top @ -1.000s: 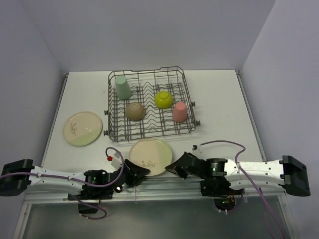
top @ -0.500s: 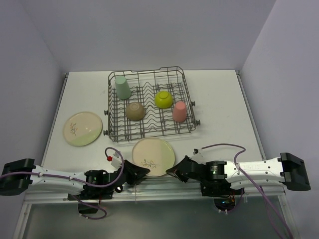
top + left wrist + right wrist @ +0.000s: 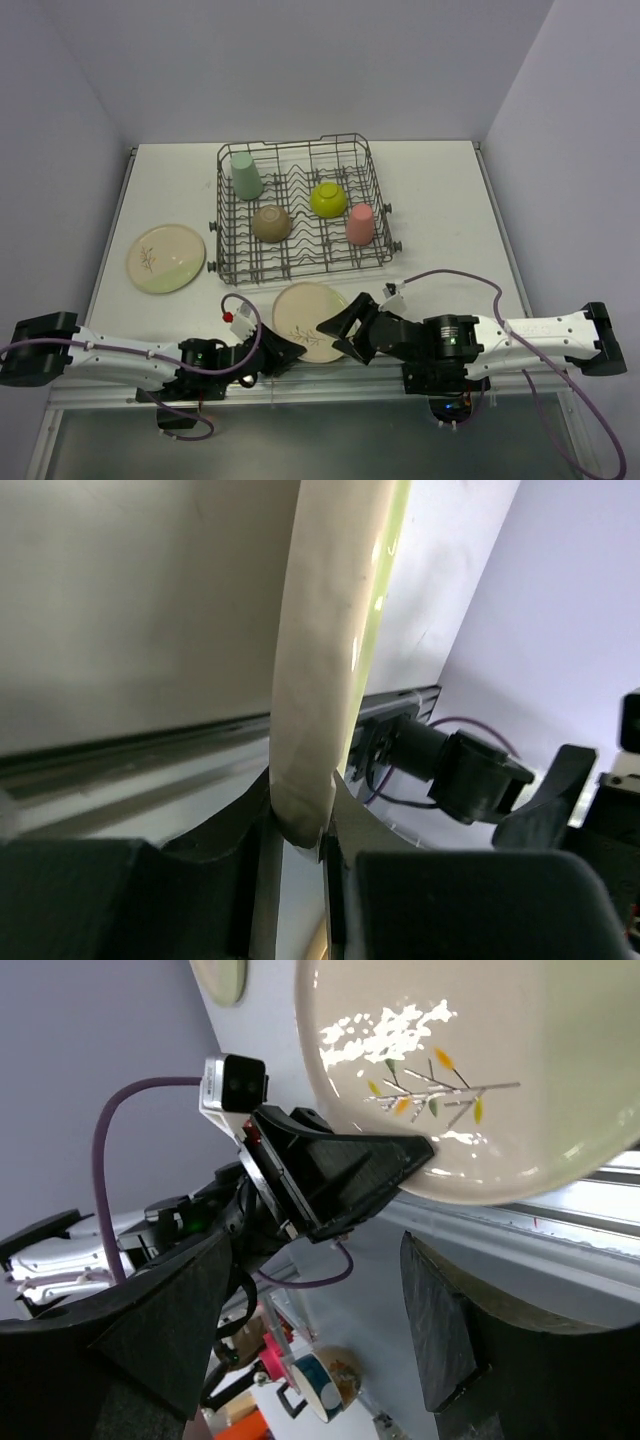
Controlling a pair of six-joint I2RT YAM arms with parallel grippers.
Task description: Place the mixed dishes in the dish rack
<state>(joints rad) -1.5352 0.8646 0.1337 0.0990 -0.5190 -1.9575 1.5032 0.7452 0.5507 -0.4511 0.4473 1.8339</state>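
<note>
Down at the bottom middle of the overhead view, the left gripper (image 3: 283,352) is clamping the lower-left rim of the sprig plate (image 3: 310,312). The left wrist cam is showing it pretty clearly: the cream rim is running edge-on down the frame and ending right in the pinch between the two dark fingers (image 3: 225,835).

Just to the right of that, the right gripper (image 3: 347,335) is sitting at the plate's lower-right rim with its jaws spread wide, gripping nothing. In its own wrist view, its fingers (image 3: 170,1330) are standing far apart along the bottom of the frame. The sprig plate is filling the upper right, and the left gripper's black tip is biting the rim near the centre.

That plate is sitting at the front edge of the table (image 3: 440,200), just below the rack (image 3: 298,185). Honestly can't tell if it's lifting off the surface or lying flat.

Moving up, at middle left the second plate (image 3: 166,258) is lying flat on the table, near the rack's lower-left corner but not touching it.

Upper middle, the rack is holding four things:
- The brownish bowl (image 3: 271,222) is sitting upside down at lower left.
- The pink cup (image 3: 360,225) is sitting mouth down at lower right.
- The lime bowl (image 3: 328,199) is leaning in the middle right.
- The mint cup (image 3: 245,175) is sitting upside down in the upper-left corner.
</note>
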